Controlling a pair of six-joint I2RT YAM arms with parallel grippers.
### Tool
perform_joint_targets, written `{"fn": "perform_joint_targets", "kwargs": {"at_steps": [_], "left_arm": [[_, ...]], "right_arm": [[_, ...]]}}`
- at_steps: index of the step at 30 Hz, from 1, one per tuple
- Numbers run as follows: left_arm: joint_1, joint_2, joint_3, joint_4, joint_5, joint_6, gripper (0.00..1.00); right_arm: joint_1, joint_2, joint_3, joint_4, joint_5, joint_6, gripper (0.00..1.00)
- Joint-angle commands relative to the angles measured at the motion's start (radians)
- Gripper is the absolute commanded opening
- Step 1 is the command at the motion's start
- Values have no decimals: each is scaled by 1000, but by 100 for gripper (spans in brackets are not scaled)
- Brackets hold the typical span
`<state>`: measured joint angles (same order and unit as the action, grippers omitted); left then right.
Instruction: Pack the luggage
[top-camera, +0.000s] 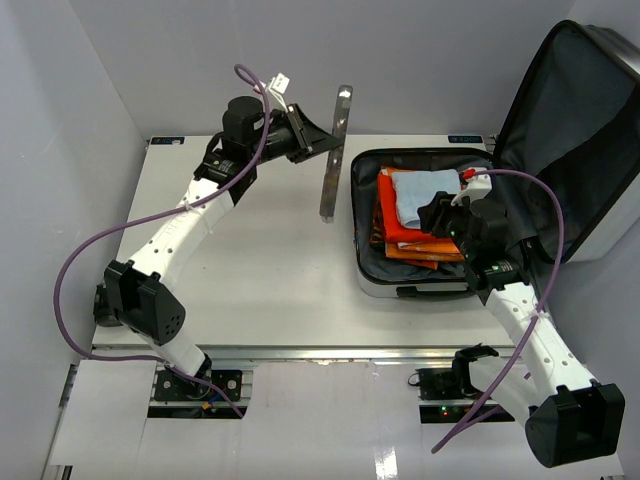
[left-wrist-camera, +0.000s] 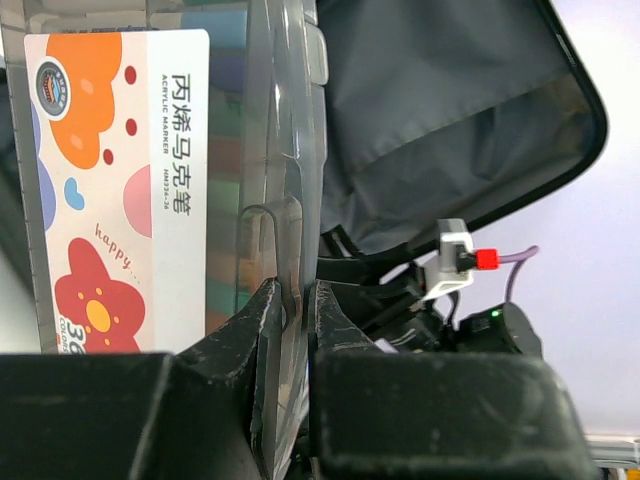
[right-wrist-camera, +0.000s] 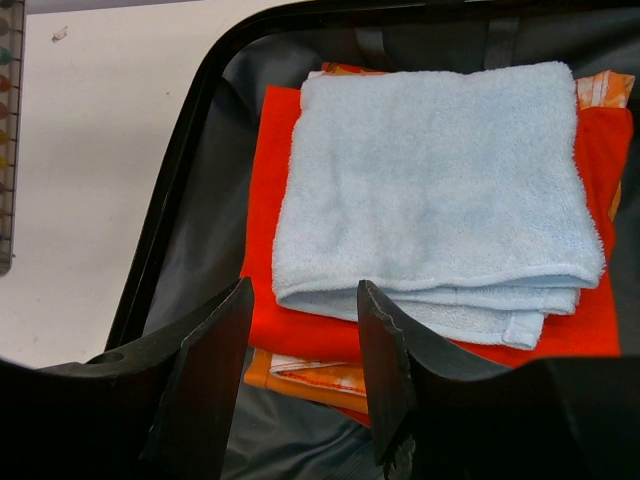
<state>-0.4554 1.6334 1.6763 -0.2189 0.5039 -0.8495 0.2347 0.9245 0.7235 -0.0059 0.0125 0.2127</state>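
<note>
The luggage (top-camera: 358, 230) lies open on the table's right side, its dark-lined lid (top-camera: 570, 130) standing up on its right. Inside is a stack of folded cloths: a light blue towel (right-wrist-camera: 430, 180) on a red cloth (right-wrist-camera: 268, 210) over an orange patterned one (right-wrist-camera: 300, 375). My right gripper (right-wrist-camera: 305, 300) hovers open over the near edge of that stack, nothing between its fingers. My left gripper (left-wrist-camera: 292, 300) is shut on the thin edge of a flat grey marker case (left-wrist-camera: 120, 180) with a red flower print. It holds that case (top-camera: 336, 150) upright on edge, just left of the luggage.
White walls close in the table (top-camera: 270, 290) at the back and left. The raised lid leans against the right wall. My right arm (top-camera: 530, 330) reaches in over the luggage's near right corner. A purple cable (top-camera: 90, 250) loops off the left arm.
</note>
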Motion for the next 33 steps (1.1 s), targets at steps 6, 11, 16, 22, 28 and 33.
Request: {"fn": "perform_joint_targets", "kwargs": {"at_steps": [6, 11, 16, 22, 28, 33], "left_arm": [[-132, 3, 18, 153, -253, -115, 0], [-165, 29, -41, 211, -322, -176, 0], [-184, 94, -66, 294, -320, -226, 0], [-187, 182, -83, 377, -285, -275, 0], [-194, 204, -107, 412, -293, -292, 0], [-209, 201, -102, 422, -341, -296, 0]], "right_arm": [[-11, -11, 17, 12, 53, -3, 53], [-15, -21, 10, 13, 75, 2, 52], [-20, -21, 8, 14, 78, 4, 52], [-24, -14, 7, 15, 77, 4, 53], [-24, -10, 5, 15, 77, 5, 52], [-26, -9, 4, 15, 75, 5, 52]]}}
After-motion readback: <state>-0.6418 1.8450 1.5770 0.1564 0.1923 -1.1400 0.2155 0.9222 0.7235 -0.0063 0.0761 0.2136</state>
